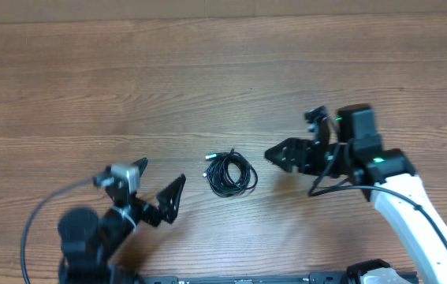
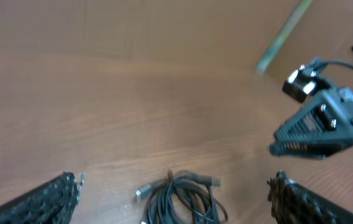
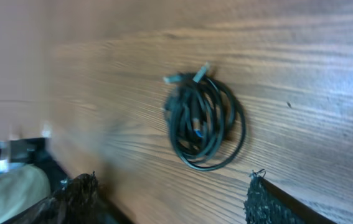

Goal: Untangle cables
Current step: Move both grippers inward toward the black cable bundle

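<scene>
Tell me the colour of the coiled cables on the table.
The cables are black, with pale metallic plug ends; the right wrist view shows them best.

Bare table (image 1: 223, 71) on every side of the cables (image 1: 232, 174)

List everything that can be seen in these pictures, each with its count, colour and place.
cables: one small coil, black with light plug ends, on the middle of the table, between the two grippers and touched by neither
table: one, brown wood grain, under everything
left gripper: one, black, open, to the lower left of the coil, holding nothing
right gripper: one, black, open, to the right of the coil, holding nothing
left arm: one, white link with black joints, at the lower left edge
right arm: one, white link with black joints, at the lower right
</scene>
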Motion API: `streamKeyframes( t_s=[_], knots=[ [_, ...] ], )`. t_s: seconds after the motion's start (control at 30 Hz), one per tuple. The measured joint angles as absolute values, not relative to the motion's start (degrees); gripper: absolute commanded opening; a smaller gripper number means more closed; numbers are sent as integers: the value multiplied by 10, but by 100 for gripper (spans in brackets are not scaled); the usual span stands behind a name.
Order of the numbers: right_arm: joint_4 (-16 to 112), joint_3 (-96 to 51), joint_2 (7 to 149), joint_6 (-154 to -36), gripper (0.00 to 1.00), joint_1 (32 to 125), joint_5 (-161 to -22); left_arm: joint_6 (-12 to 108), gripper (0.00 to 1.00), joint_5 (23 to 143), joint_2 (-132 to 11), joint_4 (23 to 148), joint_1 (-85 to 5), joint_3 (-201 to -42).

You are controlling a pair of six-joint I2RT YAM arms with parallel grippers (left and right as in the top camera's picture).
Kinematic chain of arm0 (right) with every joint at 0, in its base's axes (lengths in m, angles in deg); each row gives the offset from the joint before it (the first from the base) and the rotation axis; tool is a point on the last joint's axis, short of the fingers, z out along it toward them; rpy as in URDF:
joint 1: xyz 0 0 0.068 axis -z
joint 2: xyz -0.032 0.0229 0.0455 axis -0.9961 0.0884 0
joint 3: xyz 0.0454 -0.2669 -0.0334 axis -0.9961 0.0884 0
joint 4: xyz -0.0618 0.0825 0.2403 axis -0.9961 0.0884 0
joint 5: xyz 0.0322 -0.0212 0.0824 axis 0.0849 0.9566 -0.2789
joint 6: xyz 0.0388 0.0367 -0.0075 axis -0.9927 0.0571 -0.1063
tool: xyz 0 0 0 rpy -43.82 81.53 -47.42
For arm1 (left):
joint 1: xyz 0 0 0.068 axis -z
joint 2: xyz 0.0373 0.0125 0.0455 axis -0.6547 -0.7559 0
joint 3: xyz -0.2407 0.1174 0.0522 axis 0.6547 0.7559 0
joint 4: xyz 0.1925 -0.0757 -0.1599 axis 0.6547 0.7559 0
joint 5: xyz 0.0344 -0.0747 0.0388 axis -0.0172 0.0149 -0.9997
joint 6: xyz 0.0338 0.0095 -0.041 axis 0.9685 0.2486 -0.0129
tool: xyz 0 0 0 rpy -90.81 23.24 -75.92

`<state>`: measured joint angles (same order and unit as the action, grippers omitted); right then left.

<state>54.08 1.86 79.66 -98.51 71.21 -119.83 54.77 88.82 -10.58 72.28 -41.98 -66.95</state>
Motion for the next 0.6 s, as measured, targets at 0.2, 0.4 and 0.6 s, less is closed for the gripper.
streamKeyframes(
  t_s=[0.2,0.4,0.6],
  knots=[
    [527,11,825,-1037,100,650,-1120,570,100,890,-350,847,-420,-824],
    [498,6,827,-1073,100,648,-1101,545,100,959,-508,844,-420,-870],
    [493,6,834,-1086,100,648,-1084,525,100,970,-629,861,-390,-870]
  ],
)
